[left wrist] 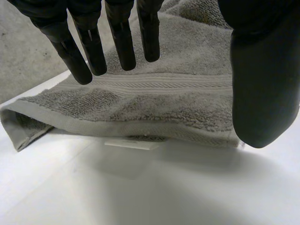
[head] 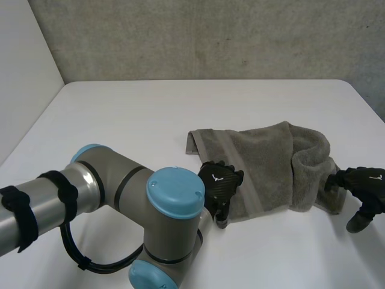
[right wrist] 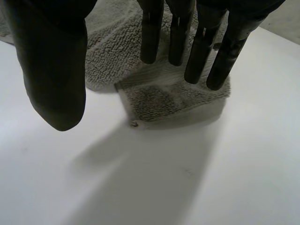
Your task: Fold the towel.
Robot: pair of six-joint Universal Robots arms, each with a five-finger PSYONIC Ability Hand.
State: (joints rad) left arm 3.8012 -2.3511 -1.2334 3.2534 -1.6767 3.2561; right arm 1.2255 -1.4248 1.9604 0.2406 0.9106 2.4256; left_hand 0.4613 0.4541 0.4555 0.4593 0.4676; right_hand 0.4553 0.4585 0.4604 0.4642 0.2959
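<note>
Towel [head: 264,159] rumpled, left hand [head: 219,183] above near edge, right hand [head: 364,186] at corner

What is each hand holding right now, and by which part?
Nothing is held: left hand open at the towel's near edge, right hand open at its end corner.
</note>
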